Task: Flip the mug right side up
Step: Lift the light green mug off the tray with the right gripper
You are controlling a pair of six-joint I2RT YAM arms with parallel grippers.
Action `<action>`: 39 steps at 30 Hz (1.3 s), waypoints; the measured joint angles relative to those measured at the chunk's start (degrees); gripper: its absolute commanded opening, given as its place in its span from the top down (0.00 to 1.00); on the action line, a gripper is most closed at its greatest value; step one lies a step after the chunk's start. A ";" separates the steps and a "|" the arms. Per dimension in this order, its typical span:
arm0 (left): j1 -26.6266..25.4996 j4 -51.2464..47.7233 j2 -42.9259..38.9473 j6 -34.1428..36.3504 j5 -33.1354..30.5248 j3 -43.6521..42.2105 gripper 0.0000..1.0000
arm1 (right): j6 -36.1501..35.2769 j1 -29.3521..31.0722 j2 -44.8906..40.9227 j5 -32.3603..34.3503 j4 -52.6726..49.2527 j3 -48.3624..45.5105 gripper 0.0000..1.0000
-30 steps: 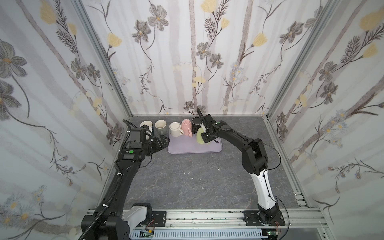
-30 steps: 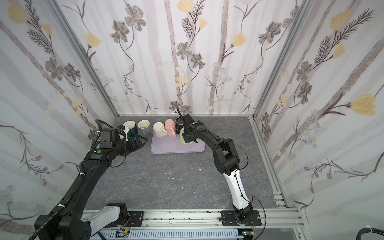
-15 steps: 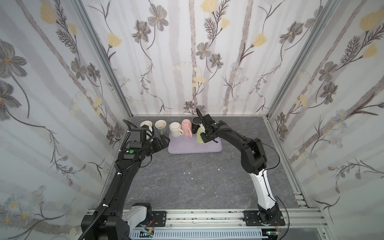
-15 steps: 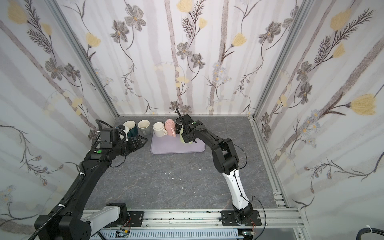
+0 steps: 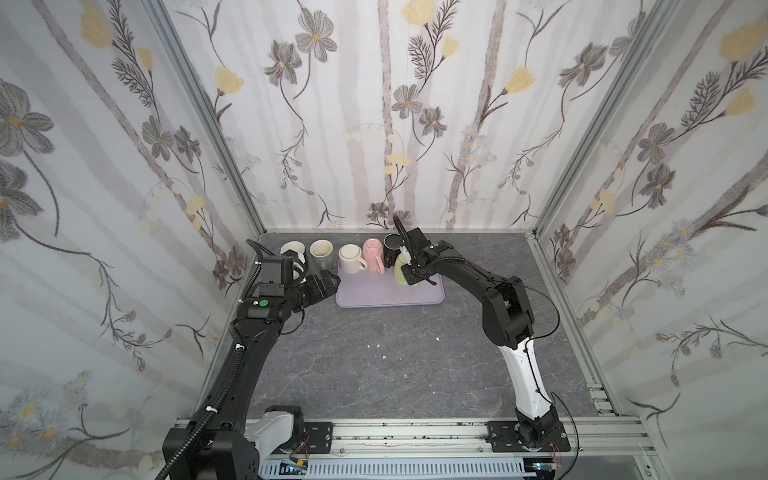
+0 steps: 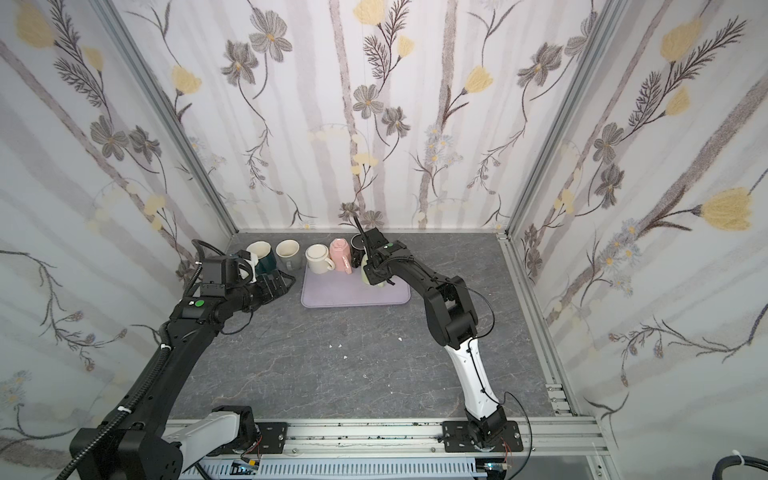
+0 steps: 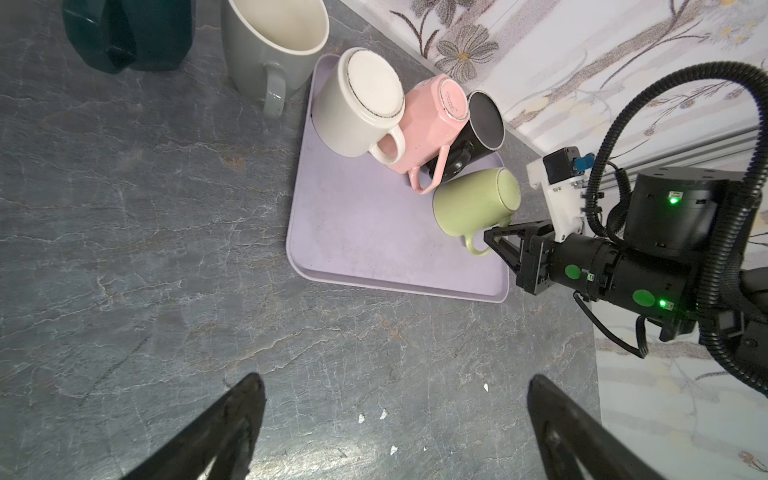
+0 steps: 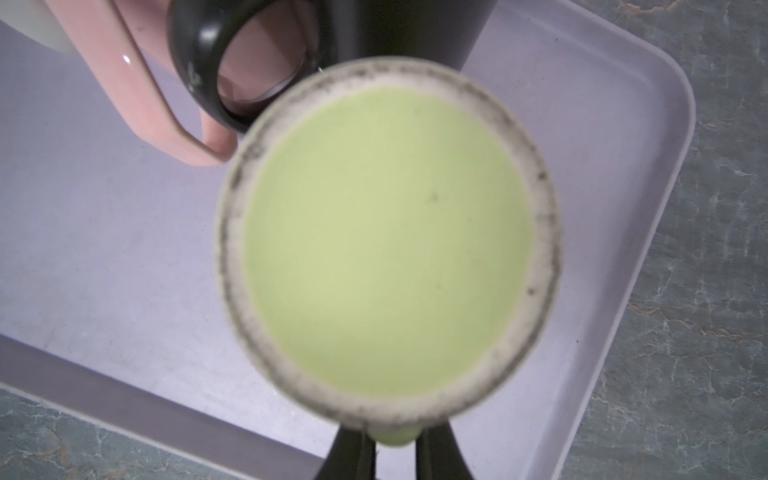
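A light green mug stands bottom up on the lavender tray, at its back right. My right gripper is shut on this mug's handle, which shows between the two fingers in the right wrist view. The mug's green base fills that view. My left gripper hangs open over the grey table just left of the tray, with nothing between its fingers.
On the tray's back edge stand a cream mug and a pink mug, both bottom up, and a black mug. Left of the tray are an upright grey mug and a dark teal mug. Walls close in behind.
My right gripper's fingers have closed onto the green mug's handle. The left arm has not moved.
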 measured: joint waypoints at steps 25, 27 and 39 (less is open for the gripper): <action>-1.70 0.72 -1.18 -0.02 -1.18 -0.66 0.00 | 3.43 -3.72 -10.56 -9.18 11.50 -18.45 1.00; -1.95 0.72 -1.31 -0.02 -1.44 -0.66 0.00 | 3.82 -4.00 -11.54 -9.90 12.81 -20.22 1.00; -3.48 0.72 -1.57 0.00 -1.70 -0.66 0.00 | 5.97 -4.57 -15.72 -12.52 17.90 -27.58 1.00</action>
